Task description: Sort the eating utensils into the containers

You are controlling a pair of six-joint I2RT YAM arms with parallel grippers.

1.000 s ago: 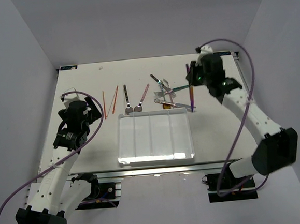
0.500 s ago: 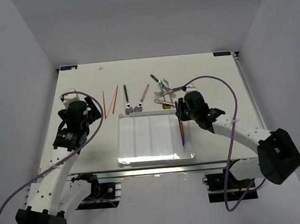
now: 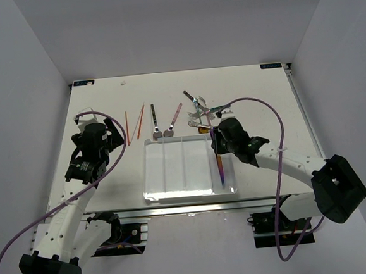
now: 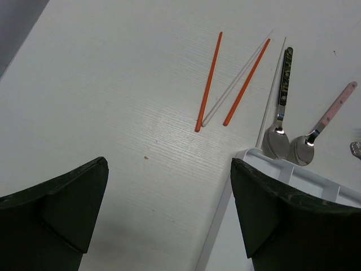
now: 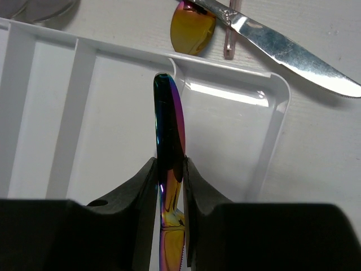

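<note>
Your right claw [image 5: 169, 169] is clenching the iridescent knife [image 5: 168, 113] over the tray's [image 5: 276, 130] rightmost compartment. Your left claw [image 4: 169, 206] is hanging released above the counter [image 4: 113, 84], near two orange chopsticks [image 4: 208, 82].

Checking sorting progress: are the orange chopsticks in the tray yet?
No, both orange chopsticks lie on the table, outside the tray.

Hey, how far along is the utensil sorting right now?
Barely started. No compartment of the tray holds a released utensil yet. In hand: the right fingers grip an iridescent knife over the rightmost compartment. Remaining: chopsticks, spoons and forks lie on the table; the left fingers are open.
</note>
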